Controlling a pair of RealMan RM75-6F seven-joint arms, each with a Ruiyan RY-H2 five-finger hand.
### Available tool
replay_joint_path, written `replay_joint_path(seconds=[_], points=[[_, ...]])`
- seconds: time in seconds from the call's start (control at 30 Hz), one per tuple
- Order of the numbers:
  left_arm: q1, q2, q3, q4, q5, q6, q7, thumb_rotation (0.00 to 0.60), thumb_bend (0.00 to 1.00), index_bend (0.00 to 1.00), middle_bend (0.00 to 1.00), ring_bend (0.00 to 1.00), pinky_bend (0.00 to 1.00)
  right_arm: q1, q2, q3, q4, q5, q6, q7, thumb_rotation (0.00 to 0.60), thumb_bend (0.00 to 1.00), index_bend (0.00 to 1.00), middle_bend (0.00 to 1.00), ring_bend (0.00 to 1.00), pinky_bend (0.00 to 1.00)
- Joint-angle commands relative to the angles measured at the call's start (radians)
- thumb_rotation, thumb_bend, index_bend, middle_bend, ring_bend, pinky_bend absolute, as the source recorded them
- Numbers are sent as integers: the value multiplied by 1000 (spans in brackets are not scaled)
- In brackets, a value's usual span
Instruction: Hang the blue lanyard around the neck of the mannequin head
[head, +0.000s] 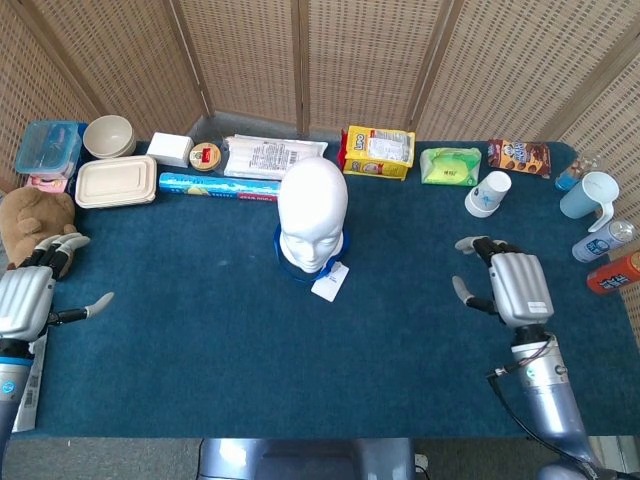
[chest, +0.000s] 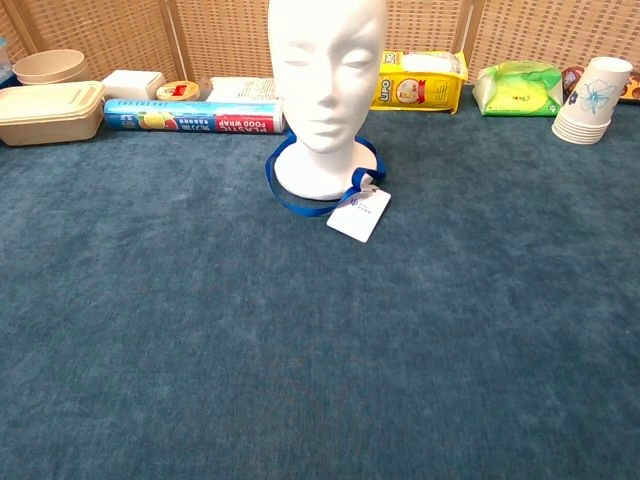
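Note:
The white mannequin head (head: 312, 214) (chest: 326, 80) stands upright at the middle of the blue table. The blue lanyard (head: 281, 254) (chest: 290, 197) lies looped around its base, and the white badge card (head: 329, 281) (chest: 358, 213) rests on the cloth in front. My left hand (head: 28, 298) hovers at the table's left edge, fingers apart and holding nothing. My right hand (head: 515, 285) is at the right side, also spread and empty. Both hands are far from the head. The chest view shows neither hand.
Along the back are a foil wrap box (head: 217, 185), a lidded food container (head: 116, 181), a bowl (head: 109, 135), a yellow packet (head: 378, 151), a green pouch (head: 449, 165) and paper cups (head: 487, 193). A teddy bear (head: 27, 218) sits left; bottles and a cup (head: 594, 193) stand right.

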Motion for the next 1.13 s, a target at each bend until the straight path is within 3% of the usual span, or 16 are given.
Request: replay_joint_path(seconds=[0.03, 0.2, 0.4, 0.77, 1.13], points=[[32, 4, 18, -1, 44, 33, -16, 336, 174, 190, 179, 136, 283, -41, 1, -27, 12, -38, 32, -13, 538, 397, 347, 399, 406, 399], [83, -24, 37, 29, 105, 81, -18, 336, 175, 214, 191, 145, 283, -110, 19, -68, 52, -68, 38, 40, 537, 397, 368, 406, 405, 399], [138, -37, 61, 49, 122, 99, -29, 336, 174, 240, 208, 168, 283, -194, 13, -116, 97, -127, 112, -16, 537, 397, 393, 444, 426, 403], [265, -66, 93, 82, 209, 239, -42, 338, 174, 315, 245, 195, 283, -338, -4, -190, 160, -270, 258, -129, 535, 395, 448, 528, 514, 484], [314, -53, 93, 57, 207, 233, -18, 333, 173, 315, 245, 195, 282, -404, 25, -196, 152, -320, 258, -105, 537, 393, 468, 535, 514, 486]])
